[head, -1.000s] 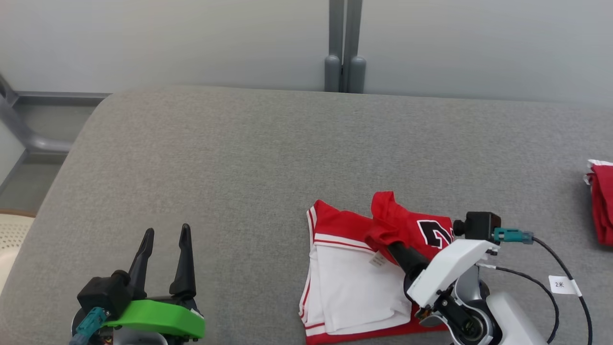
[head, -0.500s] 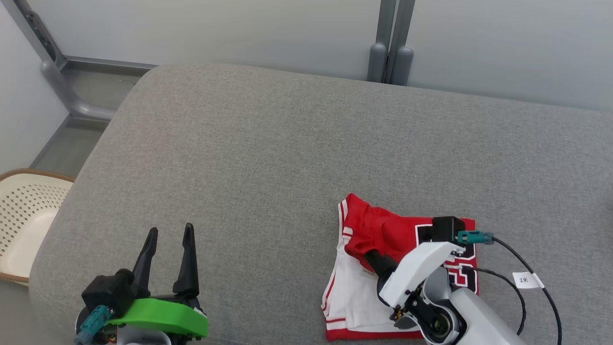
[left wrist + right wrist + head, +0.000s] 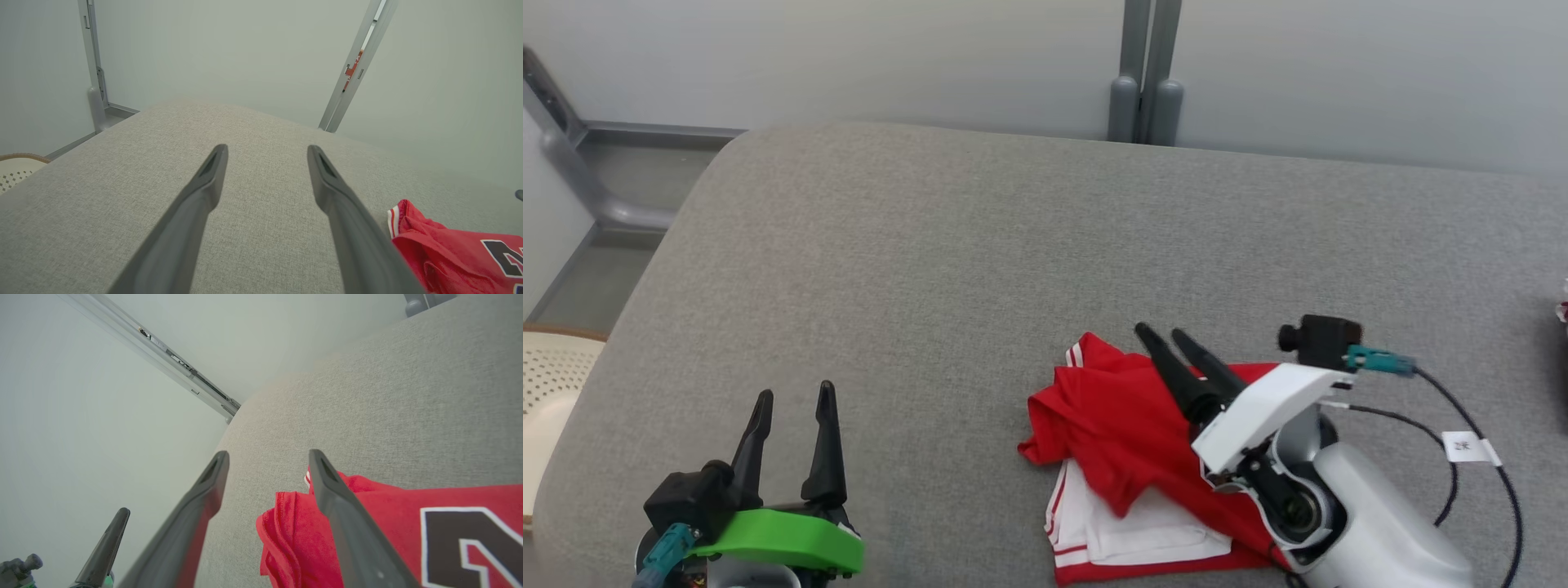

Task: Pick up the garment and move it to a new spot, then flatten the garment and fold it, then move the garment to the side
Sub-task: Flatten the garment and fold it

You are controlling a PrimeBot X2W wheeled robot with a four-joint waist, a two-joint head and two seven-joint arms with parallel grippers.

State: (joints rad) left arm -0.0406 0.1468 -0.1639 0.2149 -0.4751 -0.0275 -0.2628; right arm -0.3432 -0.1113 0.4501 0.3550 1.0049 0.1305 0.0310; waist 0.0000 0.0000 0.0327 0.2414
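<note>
Jersey (image 3: 1127, 425) – red, with a white inner side and black, white-edged number print (image 3: 470, 543) – lies rumpled on the grey upholstered surface (image 3: 931, 269), near its front edge and right of the middle. A red layer is flopped over the white part, and a white-striped trim corner points toward the far edge. The heap is about as wide as it is deep, so its long axis is not plain. The right gripper (image 3: 1160, 331) sits over the jersey's far part with its two dark fingers spread wide and aimed toward the far left; nothing is pinched between them, and whether they touch the cloth cannot be told. The left gripper (image 3: 795, 390) is near the front left corner, well apart from the jersey – fingers spread just as wide, empty, pointing at the far edge. A cream perforated basket (image 3: 547, 367) stands off the left edge. Grey posts (image 3: 1141, 106) rise behind the far edge, and a black cable with a white tag (image 3: 1462, 447) trails from the right wrist.
</note>
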